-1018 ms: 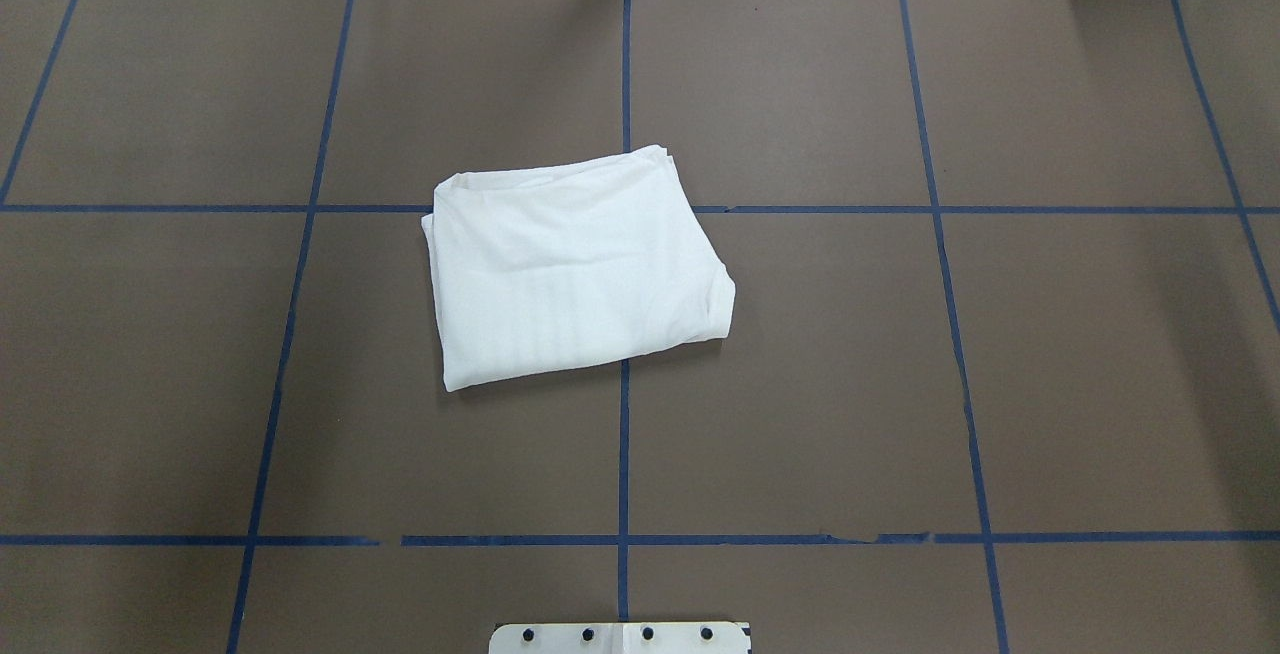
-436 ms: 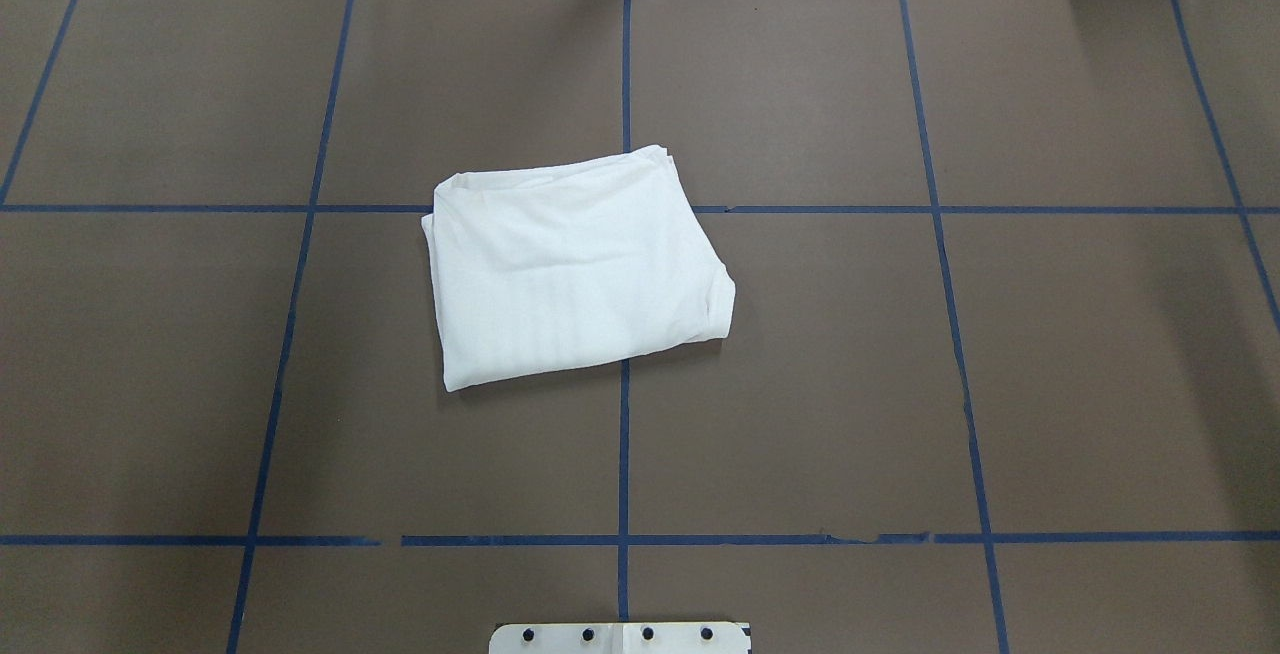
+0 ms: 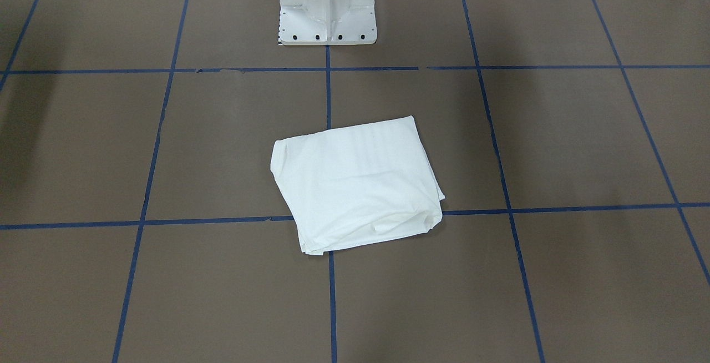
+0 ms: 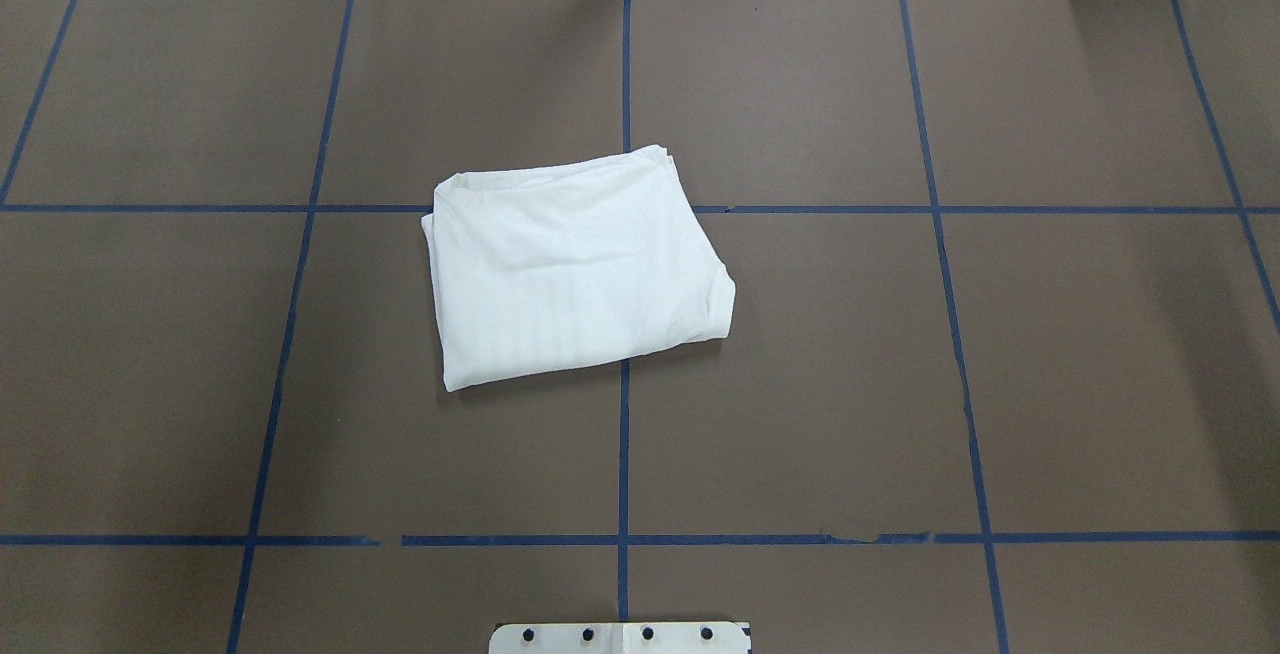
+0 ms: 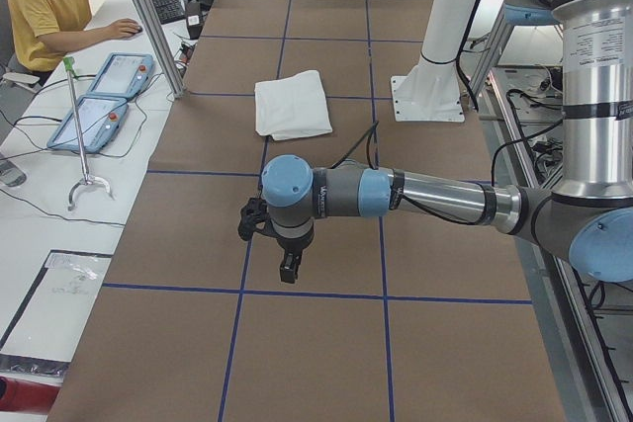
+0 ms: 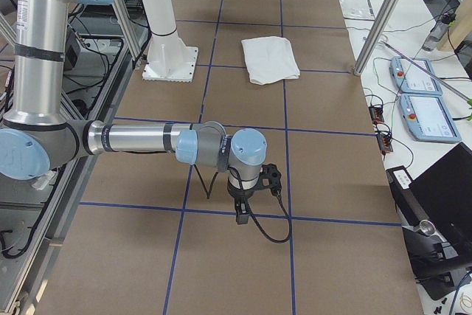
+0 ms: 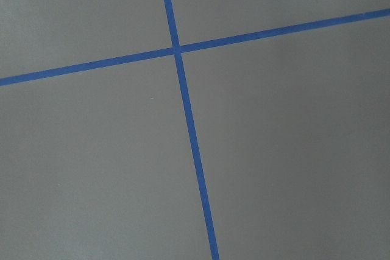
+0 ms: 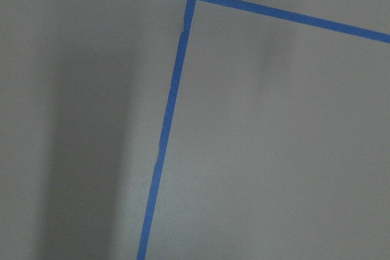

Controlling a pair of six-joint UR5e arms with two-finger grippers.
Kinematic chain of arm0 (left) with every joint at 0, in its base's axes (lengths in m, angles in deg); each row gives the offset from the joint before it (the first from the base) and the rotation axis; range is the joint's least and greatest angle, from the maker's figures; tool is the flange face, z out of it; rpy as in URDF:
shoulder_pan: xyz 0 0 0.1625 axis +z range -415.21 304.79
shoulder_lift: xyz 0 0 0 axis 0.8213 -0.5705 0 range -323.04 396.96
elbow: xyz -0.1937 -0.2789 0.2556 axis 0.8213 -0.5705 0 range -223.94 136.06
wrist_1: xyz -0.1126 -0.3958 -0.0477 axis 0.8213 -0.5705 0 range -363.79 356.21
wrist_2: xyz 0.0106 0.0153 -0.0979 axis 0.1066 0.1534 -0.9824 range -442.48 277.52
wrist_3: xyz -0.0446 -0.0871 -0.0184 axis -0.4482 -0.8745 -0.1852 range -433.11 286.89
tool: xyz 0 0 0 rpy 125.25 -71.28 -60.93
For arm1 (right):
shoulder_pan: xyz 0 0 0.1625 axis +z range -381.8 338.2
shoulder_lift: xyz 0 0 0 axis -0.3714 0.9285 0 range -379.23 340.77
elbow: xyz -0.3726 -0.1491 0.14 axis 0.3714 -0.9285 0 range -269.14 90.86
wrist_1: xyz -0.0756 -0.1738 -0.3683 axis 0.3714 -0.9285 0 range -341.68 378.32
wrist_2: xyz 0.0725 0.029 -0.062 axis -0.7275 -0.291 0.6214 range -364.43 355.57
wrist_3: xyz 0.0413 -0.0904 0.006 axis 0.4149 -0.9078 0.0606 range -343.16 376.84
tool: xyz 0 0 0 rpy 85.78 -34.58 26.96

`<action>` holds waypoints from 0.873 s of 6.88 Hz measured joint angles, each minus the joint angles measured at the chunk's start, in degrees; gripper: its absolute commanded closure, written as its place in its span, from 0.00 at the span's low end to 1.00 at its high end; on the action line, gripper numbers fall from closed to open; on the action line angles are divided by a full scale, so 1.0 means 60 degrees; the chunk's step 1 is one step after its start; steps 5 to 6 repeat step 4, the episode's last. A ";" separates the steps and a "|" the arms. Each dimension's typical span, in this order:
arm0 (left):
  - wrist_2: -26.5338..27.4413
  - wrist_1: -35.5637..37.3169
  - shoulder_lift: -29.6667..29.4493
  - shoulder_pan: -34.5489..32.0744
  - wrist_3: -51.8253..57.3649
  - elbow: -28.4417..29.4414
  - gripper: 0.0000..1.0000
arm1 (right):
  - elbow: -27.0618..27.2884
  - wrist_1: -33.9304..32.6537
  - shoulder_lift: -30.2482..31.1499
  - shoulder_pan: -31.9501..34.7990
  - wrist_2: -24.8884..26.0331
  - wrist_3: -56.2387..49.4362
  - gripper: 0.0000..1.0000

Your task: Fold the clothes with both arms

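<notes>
Left gripper (image 5: 288, 269): seen only in the exterior left view, pointed down over the table (image 4: 1100, 384) at the end of the near arm; whether its fingers are spread or closed cannot be told.
Left wrist view: only brown table covering and a crossing of blue tape lines (image 7: 177, 50) are shown; no cloth is seen.
T-shirt (image 4: 575, 269): white, folded into a compact, roughly rectangular packet and turned slightly askew to the tape grid. A plain side is shown on top, with faint bands showing through. Stacked layers are seen along the edge away from the robot, and a small bunched fold at the corner nearest the robot's right.
T-shirt position: laid flat near the table's middle, over the crossing of the centre tape line and a cross line, mostly on the robot's left of the centre line and out in front of the white pedestal (image 3: 327, 13).
T-shirt and grippers: it is touched by neither; both are held well apart from it, toward opposite ends of the table.
Right gripper (image 6: 241, 212): seen only in the exterior right view, pointed down beside a tape line; open or closed cannot be told.
Right wrist view: only table covering and tape are shown.
</notes>
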 measured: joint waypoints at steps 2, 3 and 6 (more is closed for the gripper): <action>0.0000 0.0003 0.0042 0.0000 0.0000 0.0004 0.00 | -0.0001 0.0000 0.0021 0.0001 0.0007 -0.0018 0.00; 0.0000 0.0004 0.0065 0.0000 0.0000 0.0004 0.00 | -0.0001 0.0000 0.0026 0.0001 0.0010 -0.0022 0.00; 0.0000 0.0004 0.0081 0.0000 0.0000 0.0005 0.00 | -0.0001 0.0000 0.0032 0.0001 0.0011 -0.0023 0.00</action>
